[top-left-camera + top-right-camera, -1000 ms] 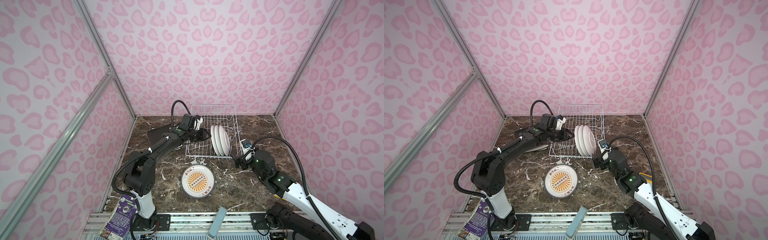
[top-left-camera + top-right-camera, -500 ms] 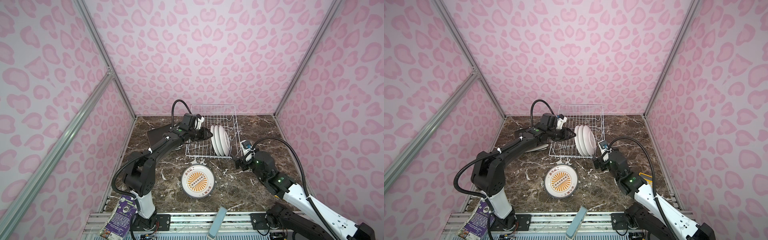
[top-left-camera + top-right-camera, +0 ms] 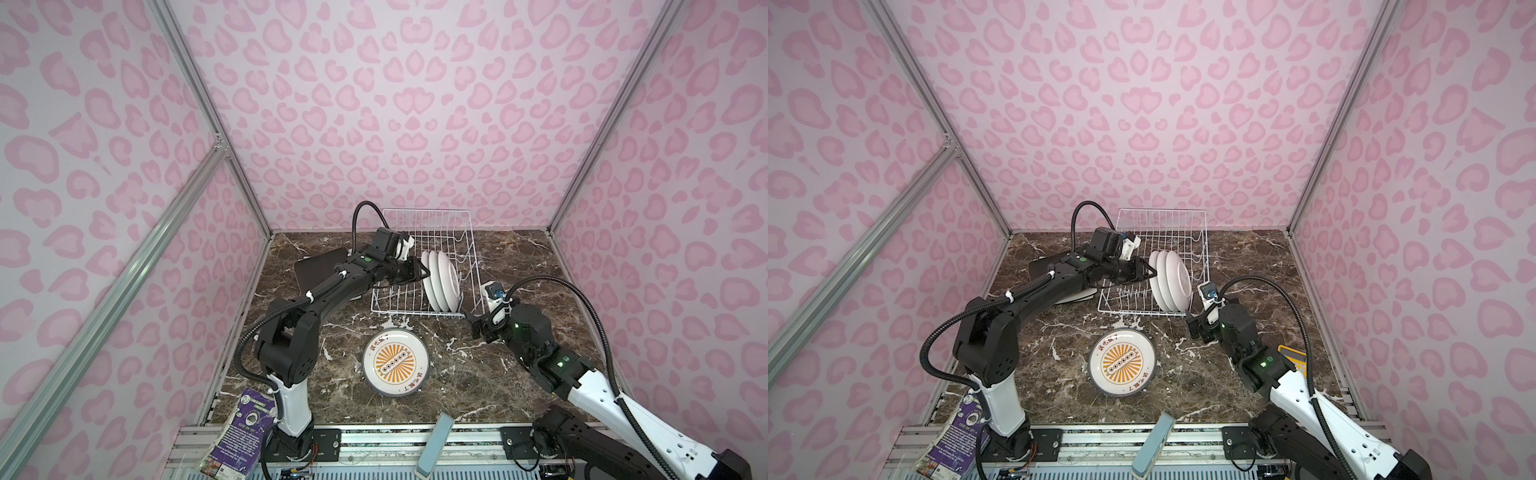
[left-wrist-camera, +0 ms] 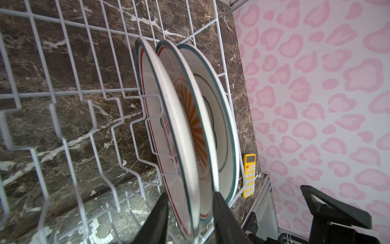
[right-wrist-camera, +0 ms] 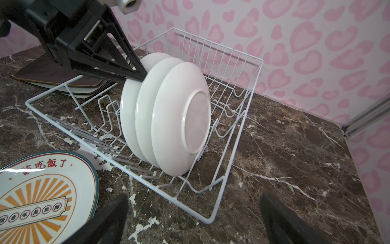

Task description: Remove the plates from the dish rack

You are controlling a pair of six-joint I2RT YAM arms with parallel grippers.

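Note:
Three round white plates point(image 3: 442, 282) point(image 3: 1171, 282) point(image 5: 168, 118) stand on edge in the white wire dish rack point(image 3: 426, 211) point(image 3: 1163, 210) point(image 5: 218, 44). My left gripper point(image 3: 424, 272) point(image 3: 1152, 272) point(image 4: 190, 211) reaches into the rack, open, one finger on each side of the nearest plate's point(image 4: 168, 118) grey-blue rim. A fourth printed plate point(image 3: 395, 362) point(image 3: 1121, 360) point(image 5: 42, 190) lies flat in front of the rack. A dark brown square plate point(image 3: 318, 270) point(image 5: 48, 74) tops a stack left of the rack. My right gripper point(image 3: 473, 326) point(image 5: 194, 211) hangs open and empty by the rack's near right corner.
A yellow calculator point(image 3: 1293, 357) point(image 4: 249, 175) lies near the right wall behind the right arm. A purple booklet point(image 3: 241, 432) and a grey-blue block point(image 3: 434, 440) sit at the front rail. Pink patterned walls close in three sides of the marble table.
My left gripper has slid right inside the rack up to the nearest plate, and its jaws have narrowed around the rim. The right arm has barely moved.

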